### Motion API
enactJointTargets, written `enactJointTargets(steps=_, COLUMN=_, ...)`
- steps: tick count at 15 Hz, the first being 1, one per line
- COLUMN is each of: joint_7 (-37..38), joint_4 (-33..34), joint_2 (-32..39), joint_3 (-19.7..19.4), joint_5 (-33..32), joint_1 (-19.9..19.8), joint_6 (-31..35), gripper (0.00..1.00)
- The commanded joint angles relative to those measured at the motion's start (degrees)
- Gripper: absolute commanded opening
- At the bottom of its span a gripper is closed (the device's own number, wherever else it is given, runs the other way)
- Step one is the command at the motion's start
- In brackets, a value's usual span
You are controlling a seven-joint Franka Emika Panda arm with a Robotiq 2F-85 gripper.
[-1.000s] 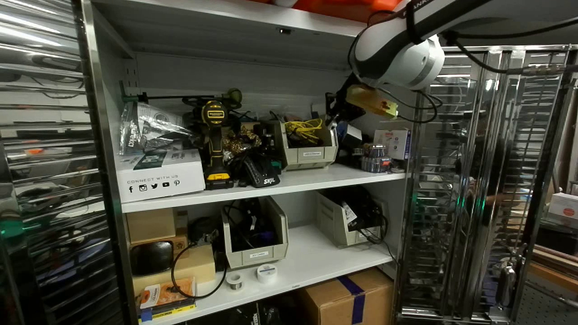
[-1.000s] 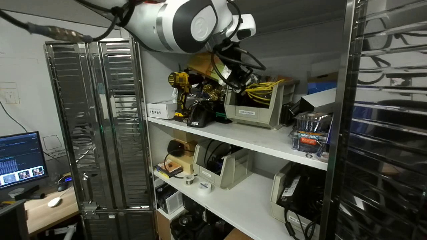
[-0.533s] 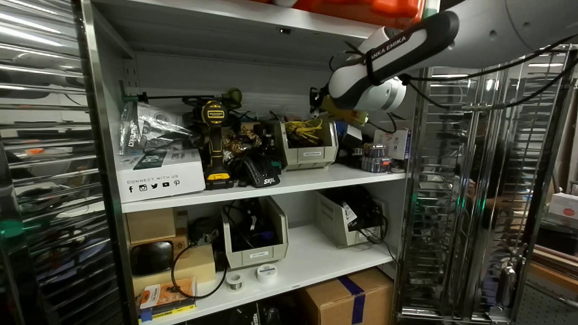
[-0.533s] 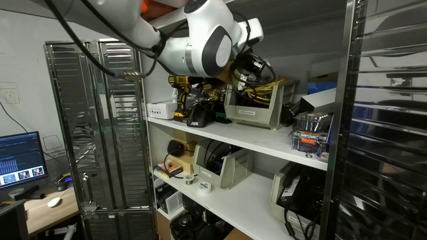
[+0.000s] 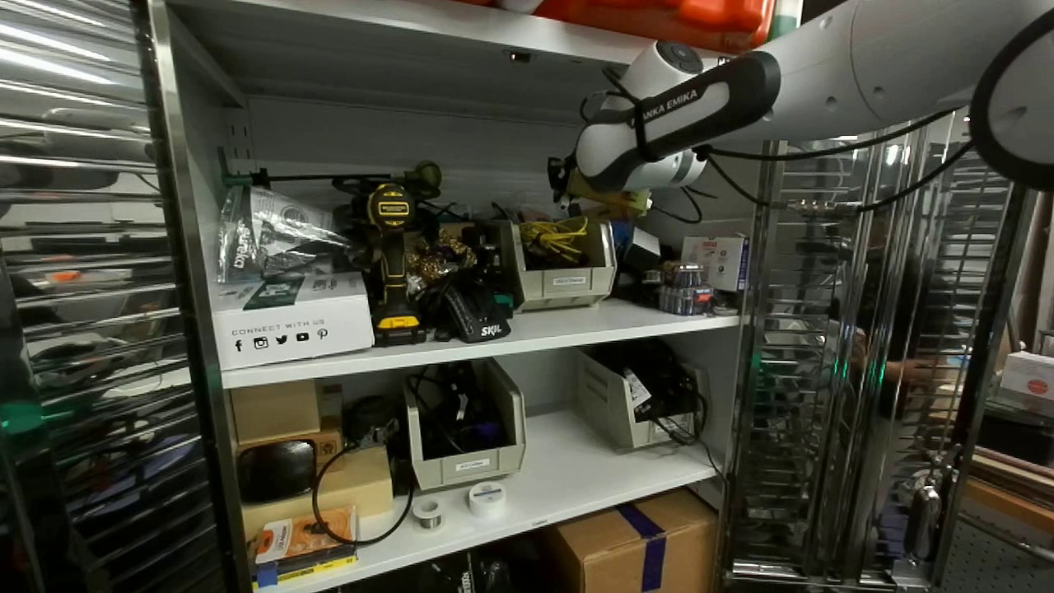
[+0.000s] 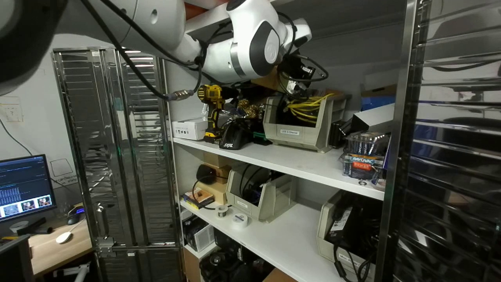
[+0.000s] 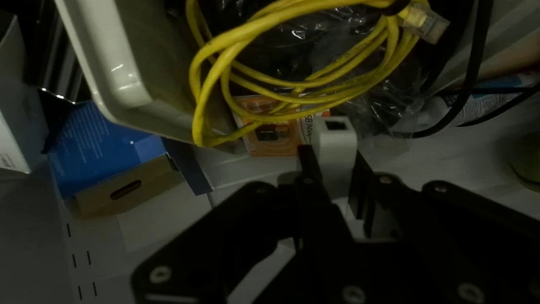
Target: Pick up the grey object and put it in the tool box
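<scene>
My gripper is shut on a small light grey block, the grey object, which has a small rectangular opening at its end. A finger lies along each side of it. In both exterior views the gripper is raised over the upper shelf, above the pale bin of yellow and black cables. In the wrist view the bin's rim and yellow cable are just beyond the fingertips. I cannot make out the held object in the exterior views. The tool box is the pale bin, in view.
A yellow drill, white box and black SKIL item stand beside the bin. Battery packs and a blue box are opposite. An upper shelf hangs above; metal doors flank the cabinet.
The arm has reached further into the cabinet: the gripper moved left and slightly up in an exterior view, right and slightly up in an exterior view. The shelf things have not moved.
</scene>
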Motion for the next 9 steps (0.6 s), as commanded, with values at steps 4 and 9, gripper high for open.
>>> enactJointTargets(steps=4, joint_7=1.0, joint_4=14.5, joint_2=8.0, joint_3=-0.8, joint_5=-1.4, joint_1=0.1, joint_6=-7.1, gripper=0.58)
enactJointTargets(steps=9, joint_7=-0.7, joint_4=13.3, joint_2=7.0, joint_3=-0.3, joint_5=-0.5, joint_1=0.0, joint_6=-6.3, gripper=0.99)
